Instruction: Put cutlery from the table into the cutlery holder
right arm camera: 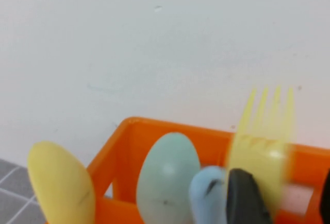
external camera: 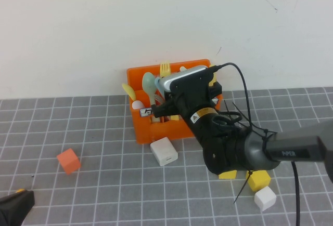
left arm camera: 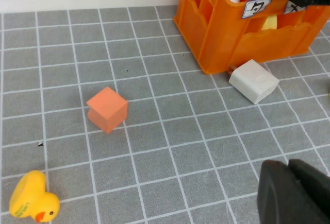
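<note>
1. Nearest the high camera, the left gripper [external camera: 15, 208] sits low at the near left corner of the table [external camera: 93, 184]; its dark fingers [left arm camera: 294, 190] are pressed together and hold nothing.
2. A yellow rubber duck [left arm camera: 32, 199] lies near that gripper in the left wrist view, with an orange cube [external camera: 68, 161] a little farther out on the tiles.
3. The right arm [external camera: 250, 150] reaches in from the right, and the right gripper [external camera: 161, 106] hangs over the front of the cutlery holder [external camera: 143, 132].
4. Its dark fingers [right arm camera: 247, 198] stand apart with a gap between them; the pale yellow fork [right arm camera: 265, 131] shows in that gap, but I cannot tell whether the fingers touch it.
5. The fork stands upright in the holder, tines up, in front of the back wall.
6. The light blue utensil [right arm camera: 209, 190] stands in the holder too, just beside the fork and close against one finger.
7. A mint-green spoon [external camera: 149, 84] and a yellow spoon [external camera: 127, 91] also stand in the crate, toward its left side.
8. A white block [external camera: 164, 151] lies just in front of the holder, touching or almost touching its base.
9. Two yellow blocks [external camera: 258, 179] and a white cube [external camera: 265, 199] lie under and beside the right arm.
</note>
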Motion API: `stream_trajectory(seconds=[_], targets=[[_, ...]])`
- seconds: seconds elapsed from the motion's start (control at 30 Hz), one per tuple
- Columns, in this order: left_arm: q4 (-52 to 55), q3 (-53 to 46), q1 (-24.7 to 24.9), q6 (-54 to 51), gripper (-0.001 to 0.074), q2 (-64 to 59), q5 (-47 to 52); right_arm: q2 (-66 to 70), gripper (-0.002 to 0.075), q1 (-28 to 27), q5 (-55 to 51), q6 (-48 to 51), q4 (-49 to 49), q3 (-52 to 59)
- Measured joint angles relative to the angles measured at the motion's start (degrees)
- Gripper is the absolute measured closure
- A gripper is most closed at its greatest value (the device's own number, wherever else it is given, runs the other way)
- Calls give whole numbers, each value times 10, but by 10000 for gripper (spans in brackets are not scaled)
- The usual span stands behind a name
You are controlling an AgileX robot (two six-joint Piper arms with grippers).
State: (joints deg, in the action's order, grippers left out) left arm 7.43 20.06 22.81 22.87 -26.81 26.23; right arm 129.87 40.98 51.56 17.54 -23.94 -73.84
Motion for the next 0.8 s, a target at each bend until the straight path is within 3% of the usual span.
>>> stream_trajectory(seconds=[0.3, 0.43, 0.6, 0.8], targets=[[-1, 0, 0, 0, 736, 0, 0, -43, 400, 0, 39, 63, 10, 0], [-1, 0, 0, 0, 736, 0, -14, -113, 456, 3, 25, 114, 62, 0], [-1, 0, 0, -9, 736, 14, -31, -231, 648, 19, -148, 191, 154, 0], [0, 0, 0, -42, 736, 74, -35, -358, 720, 33, -408, 215, 176, 0]])
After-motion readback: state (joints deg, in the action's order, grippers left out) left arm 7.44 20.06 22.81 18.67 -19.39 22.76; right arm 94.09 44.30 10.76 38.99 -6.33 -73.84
